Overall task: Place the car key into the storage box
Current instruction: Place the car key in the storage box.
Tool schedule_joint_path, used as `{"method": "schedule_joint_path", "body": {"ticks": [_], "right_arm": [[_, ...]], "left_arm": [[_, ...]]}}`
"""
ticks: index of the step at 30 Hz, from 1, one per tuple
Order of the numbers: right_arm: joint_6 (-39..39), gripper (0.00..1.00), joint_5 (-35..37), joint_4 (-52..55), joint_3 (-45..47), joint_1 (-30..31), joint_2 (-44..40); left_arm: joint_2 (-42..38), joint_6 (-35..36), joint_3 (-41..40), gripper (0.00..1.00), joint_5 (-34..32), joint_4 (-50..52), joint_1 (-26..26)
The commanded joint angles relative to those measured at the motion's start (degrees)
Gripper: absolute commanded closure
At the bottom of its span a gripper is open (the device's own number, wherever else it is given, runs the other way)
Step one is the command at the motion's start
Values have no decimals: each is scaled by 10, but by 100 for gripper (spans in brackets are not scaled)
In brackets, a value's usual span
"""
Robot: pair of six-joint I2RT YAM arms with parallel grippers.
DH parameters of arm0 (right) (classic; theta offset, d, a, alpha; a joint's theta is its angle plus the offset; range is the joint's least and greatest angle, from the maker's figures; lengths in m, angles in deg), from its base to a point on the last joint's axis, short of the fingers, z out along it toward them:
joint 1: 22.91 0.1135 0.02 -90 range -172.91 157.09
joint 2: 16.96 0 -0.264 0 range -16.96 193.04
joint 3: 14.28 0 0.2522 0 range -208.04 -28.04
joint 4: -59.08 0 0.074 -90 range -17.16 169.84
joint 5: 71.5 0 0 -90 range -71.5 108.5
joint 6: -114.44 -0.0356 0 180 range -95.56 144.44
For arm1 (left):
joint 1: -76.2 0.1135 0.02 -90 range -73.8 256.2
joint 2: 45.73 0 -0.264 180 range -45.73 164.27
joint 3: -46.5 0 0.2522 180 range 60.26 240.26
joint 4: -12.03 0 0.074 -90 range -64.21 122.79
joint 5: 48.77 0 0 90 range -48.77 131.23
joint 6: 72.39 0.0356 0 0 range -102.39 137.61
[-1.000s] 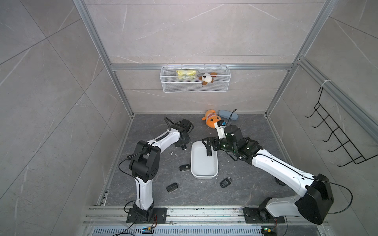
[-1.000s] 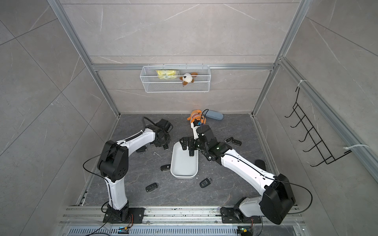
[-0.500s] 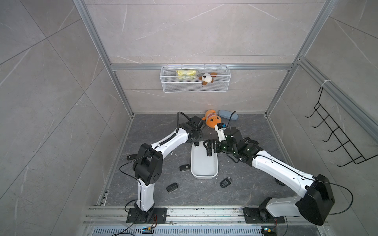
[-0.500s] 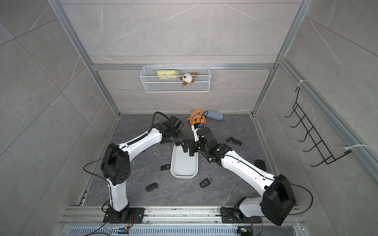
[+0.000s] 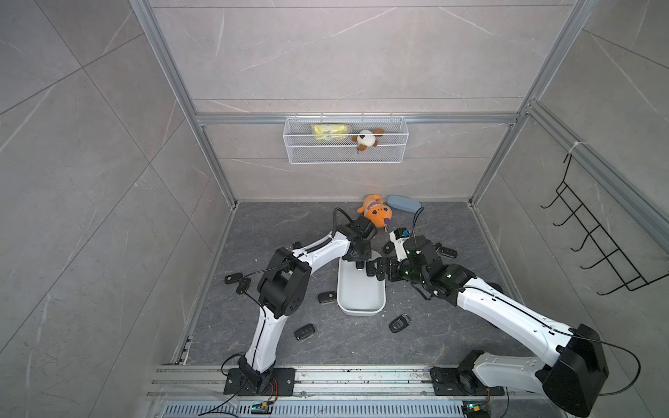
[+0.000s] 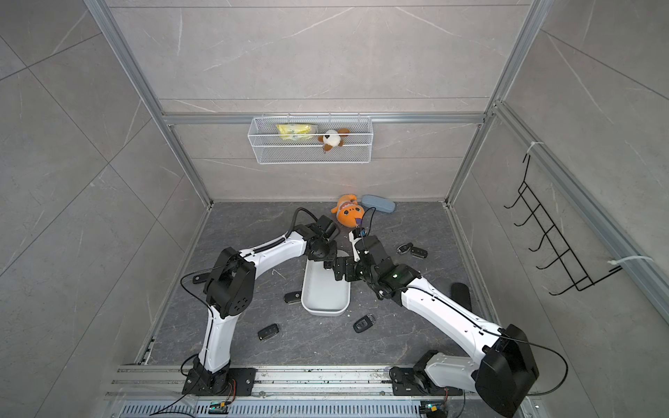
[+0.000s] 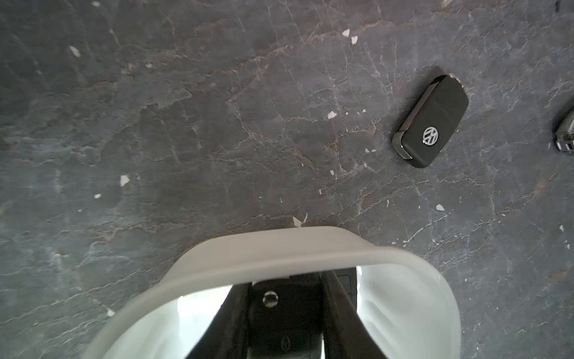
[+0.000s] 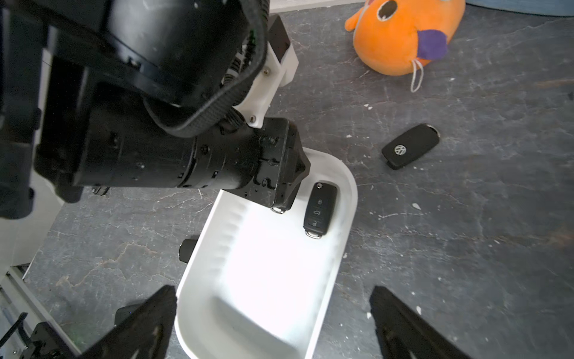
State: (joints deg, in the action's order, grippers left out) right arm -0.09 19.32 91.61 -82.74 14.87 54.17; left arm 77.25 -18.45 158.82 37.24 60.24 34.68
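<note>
Starting at the front, an aluminium rail [image 5: 362, 380] carries both arm bases. Beyond it the dark, veined table [image 5: 354, 347], flecked with white chips, bears a black fob [image 5: 304, 331] by the left arm and a silver-trimmed fob [image 5: 400, 323] nearer the right.

The white storage box [image 5: 360, 312] sits mid-table, its long axis running away from the rail. Over its far end the left gripper [image 5: 359, 262] points down, jaws pinching the car key [image 7: 285, 314]. Only the left wrist view shows that black key with its round silver button, held just inside the box's rim.

The right wrist view reveals a second key [image 8: 320, 209], buttons up, lying flat inside the box. It also shows the right gripper [image 8: 273, 323], jaws spread wide and empty, its fingers [image 8: 149, 320] straddling the box; whether they touch it cannot be told. A VW-badged fob [image 8: 410, 146] lies just past the box.

Farther back an orange plush [image 5: 376, 214] and a blue-grey case [image 5: 403, 203] rest near the back wall. Grey marbled panels in aluminium framing enclose everything. A white wire basket [image 5: 345, 156] on the back wall holds a yellow packet [image 5: 330, 131] and a small plush [image 5: 365, 139].
</note>
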Motion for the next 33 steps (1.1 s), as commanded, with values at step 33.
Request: {"method": "schedule_joint_path", "body": {"ticks": [33], "right_arm": [[-5,1,11,13,0,-3,4]], "left_arm": [[29,-22,6,58,22,-6,-2]]}}
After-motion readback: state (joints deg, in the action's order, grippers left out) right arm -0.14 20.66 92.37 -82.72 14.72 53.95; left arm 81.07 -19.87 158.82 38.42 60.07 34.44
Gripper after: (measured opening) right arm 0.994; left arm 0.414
